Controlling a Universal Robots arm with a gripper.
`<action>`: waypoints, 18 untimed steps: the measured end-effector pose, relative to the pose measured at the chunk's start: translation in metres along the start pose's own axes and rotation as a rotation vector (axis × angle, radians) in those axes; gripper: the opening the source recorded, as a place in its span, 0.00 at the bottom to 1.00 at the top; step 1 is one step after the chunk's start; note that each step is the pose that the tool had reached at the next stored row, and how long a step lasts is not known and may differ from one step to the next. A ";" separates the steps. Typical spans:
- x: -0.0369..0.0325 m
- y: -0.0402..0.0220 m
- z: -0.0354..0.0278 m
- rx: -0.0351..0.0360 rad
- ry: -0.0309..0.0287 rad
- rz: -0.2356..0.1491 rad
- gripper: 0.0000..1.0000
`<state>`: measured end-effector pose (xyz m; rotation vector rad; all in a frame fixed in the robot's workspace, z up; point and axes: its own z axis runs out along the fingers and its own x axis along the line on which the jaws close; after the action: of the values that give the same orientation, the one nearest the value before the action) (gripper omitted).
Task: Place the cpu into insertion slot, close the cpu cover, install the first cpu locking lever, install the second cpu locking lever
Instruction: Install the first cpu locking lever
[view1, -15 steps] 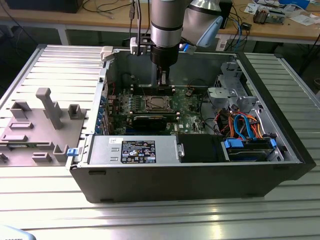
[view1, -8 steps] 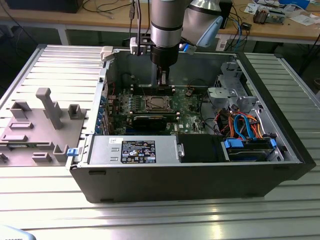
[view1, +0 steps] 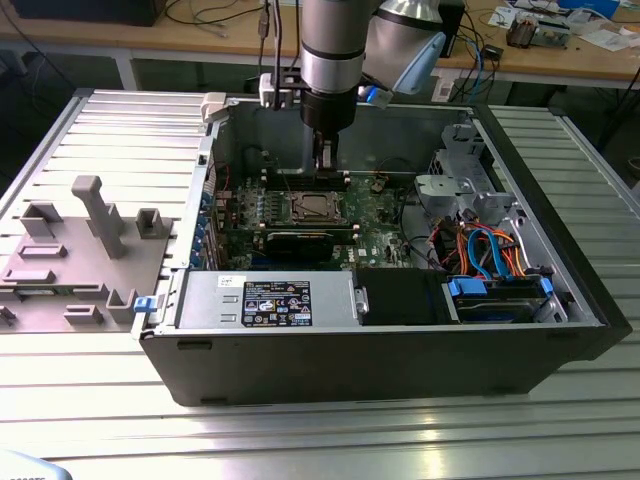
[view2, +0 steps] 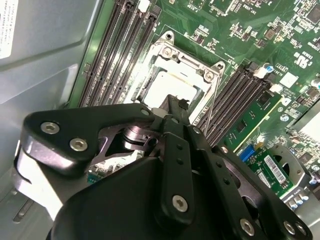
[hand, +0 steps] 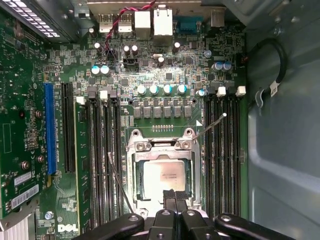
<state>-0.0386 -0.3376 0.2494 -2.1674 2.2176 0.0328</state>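
The cpu (hand: 165, 175) has a dull silvery-tan top, framed by the brighter silver cpu cover (hand: 132, 172). The motherboard (hand: 65, 65) around them is deep green, striped with black memory slots (hand: 102, 160) and one vivid blue slot (hand: 48, 127). A row of capacitors (hand: 160, 89) shows pale teal caps. The gripper (hand: 170, 192) is matte black. In the exterior view the case (view1: 400, 350) is dark grey and the ribbed table (view1: 300, 430) pale silver. The arm (view1: 335, 45) is silver-grey, and the cables (view1: 480, 250) at the exterior view's right are orange and blue.

exterior view high, angled down into open computer case (view1: 400, 350), both wrist views close above motherboard (hand: 65, 65)
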 end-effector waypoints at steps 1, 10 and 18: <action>0.0000 0.0002 -0.0008 0.0003 0.0000 0.000 0.11; -0.0002 0.0004 -0.0042 0.0009 0.0001 0.000 0.11; -0.0002 0.0005 -0.0043 0.0043 0.0136 0.082 0.11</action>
<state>-0.0391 -0.3377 0.2537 -2.0801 2.3102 0.0158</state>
